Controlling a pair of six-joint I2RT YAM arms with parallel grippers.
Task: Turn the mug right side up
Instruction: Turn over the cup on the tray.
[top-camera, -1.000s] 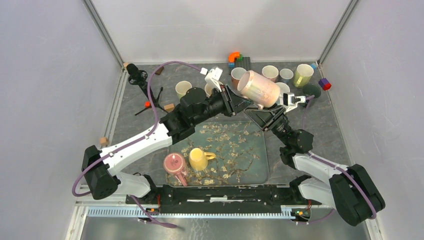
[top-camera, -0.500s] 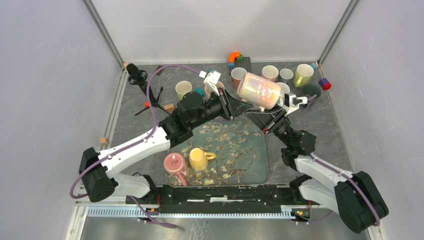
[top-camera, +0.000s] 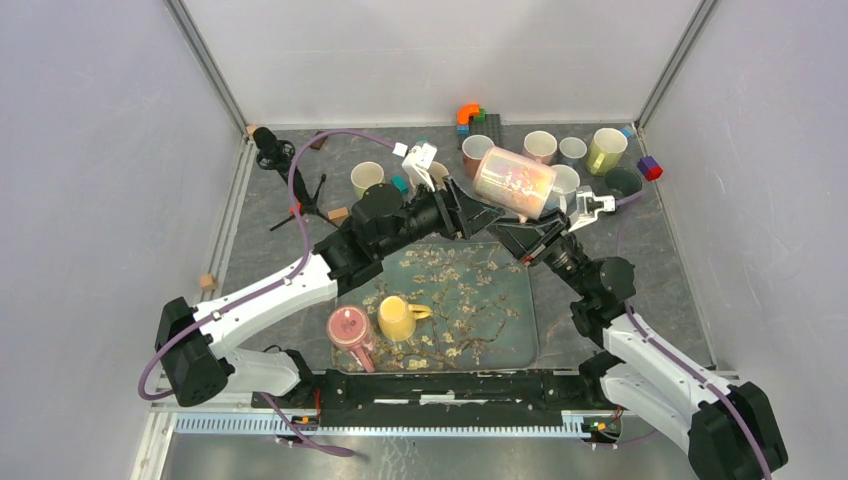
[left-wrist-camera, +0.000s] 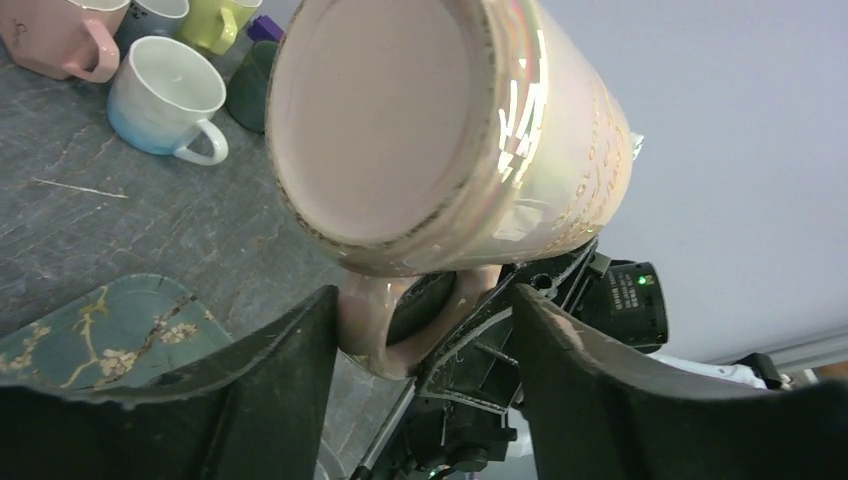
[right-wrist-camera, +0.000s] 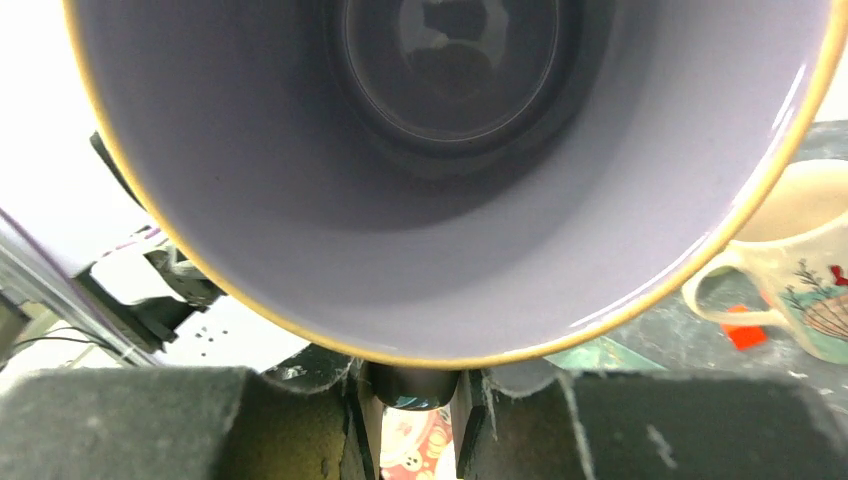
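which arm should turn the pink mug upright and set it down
Right. The right jaws are shut on the mug by its handle, holding it tilted in the air, so that arm can likely rotate and lower it. The left jaws stand apart around the handle, gripping nothing.

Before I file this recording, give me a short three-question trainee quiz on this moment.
1. True or false: the pink mug is held upright, rim up.
2. Fill in: the left claw has its jaws ___, one on either side of the mug's handle.
3. Which part of the mug does the right claw grip? A. rim B. handle C. base

Key: 1 false, it is tipped on its side in the air; 2 open; 3 B.
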